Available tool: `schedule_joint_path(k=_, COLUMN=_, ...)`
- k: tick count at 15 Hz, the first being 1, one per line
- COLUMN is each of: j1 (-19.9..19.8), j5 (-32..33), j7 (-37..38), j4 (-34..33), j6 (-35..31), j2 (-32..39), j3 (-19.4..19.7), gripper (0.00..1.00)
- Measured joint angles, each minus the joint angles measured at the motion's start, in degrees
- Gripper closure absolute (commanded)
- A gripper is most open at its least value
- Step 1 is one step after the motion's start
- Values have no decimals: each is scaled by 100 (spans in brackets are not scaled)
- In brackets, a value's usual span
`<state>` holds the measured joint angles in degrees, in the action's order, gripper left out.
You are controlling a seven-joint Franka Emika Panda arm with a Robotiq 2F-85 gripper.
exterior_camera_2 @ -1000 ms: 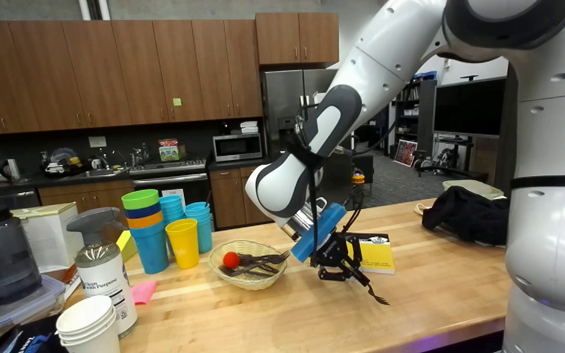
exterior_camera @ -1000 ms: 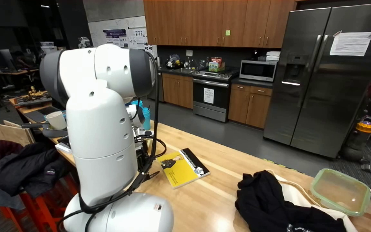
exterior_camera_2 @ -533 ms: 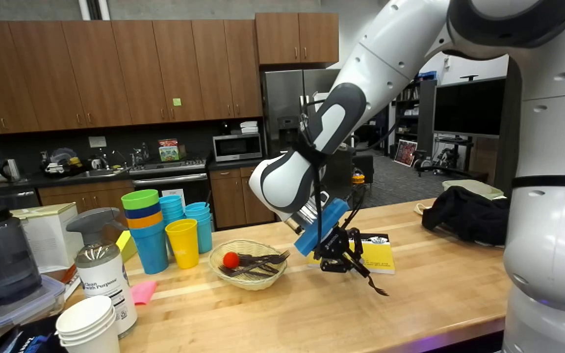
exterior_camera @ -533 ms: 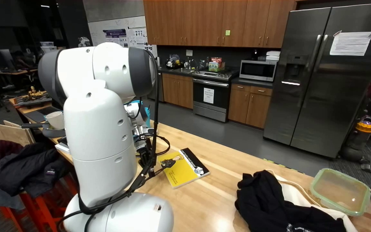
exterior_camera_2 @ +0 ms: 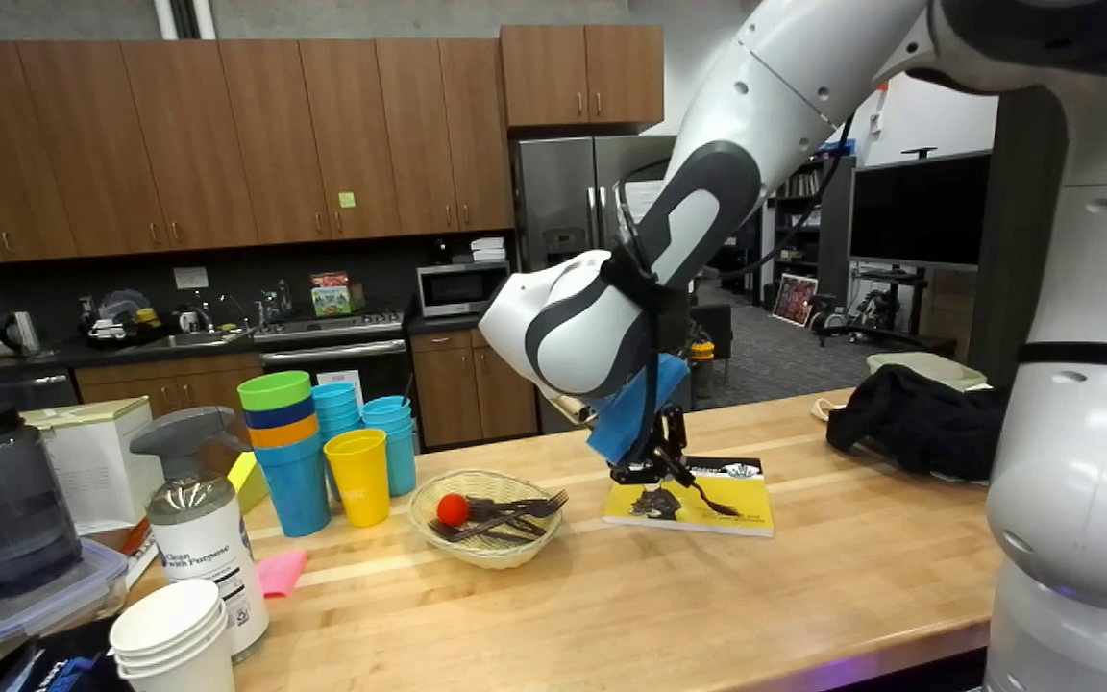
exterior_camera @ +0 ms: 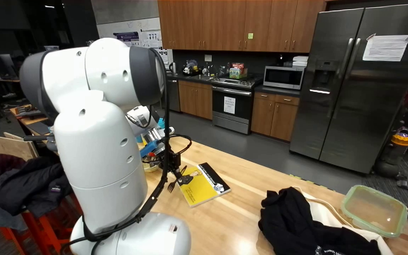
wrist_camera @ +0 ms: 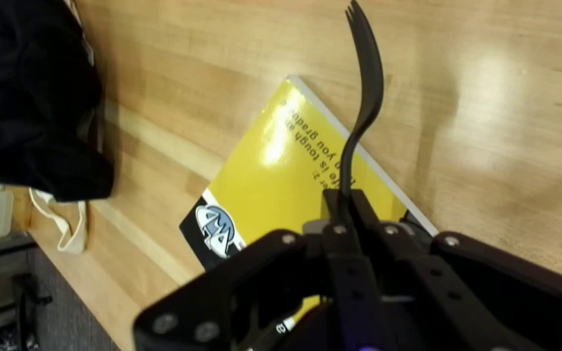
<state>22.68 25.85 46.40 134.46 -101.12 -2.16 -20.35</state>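
Just now swung the black fork (wrist_camera: pixel 371 87) in over the edge of a yellow book (wrist_camera: pixel 269 185), gripping it tightly between the jaws. Hence seemingly mid-carry above the desk (wrist_camera: pixel 495 146), not yet set down.

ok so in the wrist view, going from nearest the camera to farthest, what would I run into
Claw, black fork in its grip, yellow book, wooden table, carpet.

Fingers (exterior_camera: pixel 177 174) grip a fork (exterior_camera: pixel 171 185) near a yellow book (exterior_camera: pixel 199 190).
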Motion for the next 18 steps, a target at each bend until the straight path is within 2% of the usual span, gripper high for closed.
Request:
schedule_joint_path(k=6, j1=-46, j5=659, j7=-1511, j4=112, j6=-662, j2=-354, j3=0, gripper=99)
schedule_joint_path(k=11, j1=-305, j5=758, j7=-2805, j4=719, j6=-2176, j2=-1185, j3=238, gripper=99)
schedule_joint_path(k=14, j1=-412, j5=291, j7=-3698, j4=1234, j6=-3349, j2=-1683, j3=584, gripper=99)
schedule_joint_path(k=16, j1=-425, j5=-386, j7=-4478, j4=1573, j6=-4029, j2=-1908, j3=882, gripper=99)
schedule_joint_path(k=18, j1=-349, j5=-1325, j7=-5350, j4=1856, j6=-4395, j2=-2053, j3=1204, gripper=99)
